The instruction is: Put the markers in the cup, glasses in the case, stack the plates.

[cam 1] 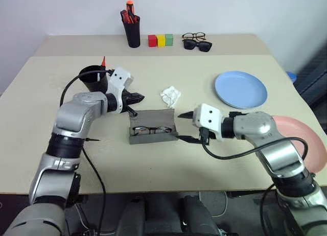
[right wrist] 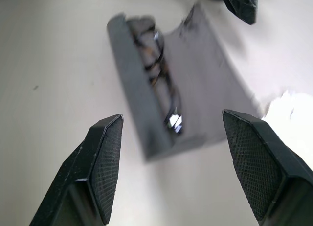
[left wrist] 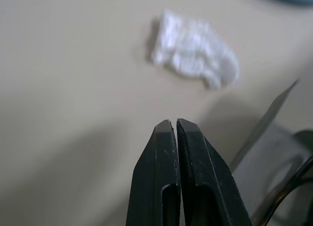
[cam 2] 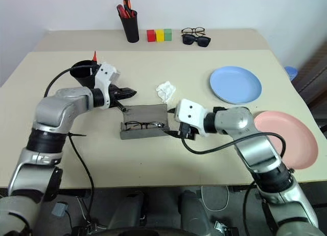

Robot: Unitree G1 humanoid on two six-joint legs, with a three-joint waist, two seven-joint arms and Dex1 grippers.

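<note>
L→R: cup (cam 1: 94,78) near table's (cam 1: 168,164) left edge, red-tipped marker (cam 1: 103,61) inside; left gripper (cam 1: 139,98) pressed together; open case (cam 1: 152,127) mid-table, glasses (cam 1: 152,130) inside; right gripper (cam 1: 184,126) spread, empty; blue plate (cam 1: 240,89), pink plate (cam 1: 306,139) at right edge, unstacked.

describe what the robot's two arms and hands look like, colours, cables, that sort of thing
Both arms are silver-grey metal shells with black joint bands. Each wrist carries a white block. The left hand and right hand each have two black tapered fingers with textured pads. A black cable loops along each arm.
</note>
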